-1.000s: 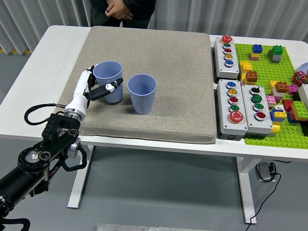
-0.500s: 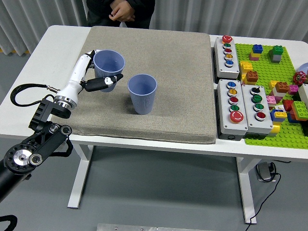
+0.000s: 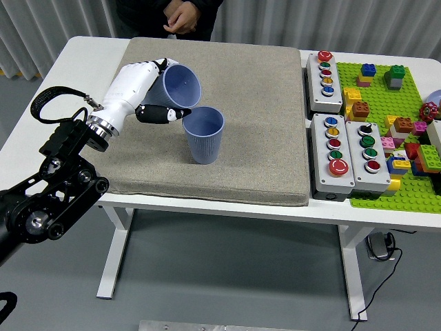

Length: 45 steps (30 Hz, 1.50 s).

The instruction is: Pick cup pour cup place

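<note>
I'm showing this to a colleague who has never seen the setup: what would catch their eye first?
The left hand holds a blue ribbed plastic cup tilted over a second blue cup standing upright on the grey felt mat. At the right, the green brick baseplate with coloured blocks draws the eye too.

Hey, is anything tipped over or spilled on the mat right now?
Nothing spilled. One blue cup is tilted only because the left hand holds it over the upright cup, mid-pour.
</note>
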Motion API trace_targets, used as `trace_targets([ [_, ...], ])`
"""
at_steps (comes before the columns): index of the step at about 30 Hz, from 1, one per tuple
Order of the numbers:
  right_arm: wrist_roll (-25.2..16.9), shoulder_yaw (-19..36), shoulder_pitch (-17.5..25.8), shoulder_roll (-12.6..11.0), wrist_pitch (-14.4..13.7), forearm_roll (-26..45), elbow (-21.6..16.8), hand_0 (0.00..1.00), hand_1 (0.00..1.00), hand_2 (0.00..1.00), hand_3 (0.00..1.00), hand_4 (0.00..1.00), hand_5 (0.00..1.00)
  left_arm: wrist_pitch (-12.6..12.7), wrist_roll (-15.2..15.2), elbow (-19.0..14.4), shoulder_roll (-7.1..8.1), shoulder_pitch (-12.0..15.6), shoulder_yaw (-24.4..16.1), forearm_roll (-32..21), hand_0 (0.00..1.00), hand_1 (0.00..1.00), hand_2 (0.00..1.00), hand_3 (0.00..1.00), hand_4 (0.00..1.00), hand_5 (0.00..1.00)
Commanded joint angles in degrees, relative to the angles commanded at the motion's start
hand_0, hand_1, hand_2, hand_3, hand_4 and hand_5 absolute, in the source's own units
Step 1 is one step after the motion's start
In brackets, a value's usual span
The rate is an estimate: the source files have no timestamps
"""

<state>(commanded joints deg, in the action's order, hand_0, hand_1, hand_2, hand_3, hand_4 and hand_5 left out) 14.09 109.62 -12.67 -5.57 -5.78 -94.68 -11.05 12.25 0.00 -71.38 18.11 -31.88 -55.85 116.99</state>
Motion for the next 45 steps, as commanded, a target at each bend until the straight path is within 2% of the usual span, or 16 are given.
trace_targets([
  [3,-0.01,-0.03,0.03,-0.02,-0.01,0.04,0.01,0.698,0.638,0.596,0.595,0.002,0.256,0.04,0.37,-0.07,0.63,-0.65,0.43,5.19,0.523,0.487,0.495,0.506,0.811,0.096],
  [9,-0.01,-0.15,-0.10,-0.05,-0.08,0.31,0.01,0.697,0.637,0.596,0.595,0.002,0.257,2.63,0.49,0.58,1.58,-1.59,1.10,12.21,0.522,0.488,0.494,0.506,0.809,0.096],
  [14,0.06,-0.31,-0.09,-0.04,-0.13,0.49,0.00,0.698,0.638,0.596,0.594,0.002,0.257,4.35,0.08,0.82,3.02,-2.49,2.85,11.65,0.522,0.489,0.492,0.506,0.805,0.096],
  [18,0.09,-0.30,0.03,-0.03,-0.12,0.45,-0.02,0.698,0.638,0.596,0.594,0.002,0.256,4.37,-0.03,-0.09,3.68,-2.78,3.26,11.43,0.521,0.490,0.493,0.505,0.803,0.092],
  [30,0.22,-0.18,0.40,0.04,-0.06,0.18,-0.08,0.698,0.638,0.596,0.594,0.002,0.250,3.94,0.45,-1.71,3.77,-2.45,4.54,12.03,0.520,0.490,0.493,0.506,0.800,0.092],
  [36,0.19,-0.24,0.45,0.06,-0.11,0.31,-0.07,0.698,0.638,0.596,0.595,0.002,0.246,4.26,0.98,-1.57,4.09,-2.59,5.51,13.01,0.520,0.490,0.492,0.506,0.798,0.091],
  [41,0.17,-0.19,0.47,0.04,-0.08,0.22,-0.07,0.698,0.638,0.596,0.594,0.002,0.245,5.76,1.22,-1.47,4.03,-2.75,5.76,13.01,0.519,0.490,0.489,0.506,0.797,0.095],
  [45,0.14,-0.23,0.47,0.03,-0.11,0.34,-0.05,0.698,0.638,0.596,0.594,0.002,0.245,5.48,1.22,-1.54,4.24,-2.82,5.98,13.01,0.519,0.490,0.489,0.506,0.797,0.095],
])
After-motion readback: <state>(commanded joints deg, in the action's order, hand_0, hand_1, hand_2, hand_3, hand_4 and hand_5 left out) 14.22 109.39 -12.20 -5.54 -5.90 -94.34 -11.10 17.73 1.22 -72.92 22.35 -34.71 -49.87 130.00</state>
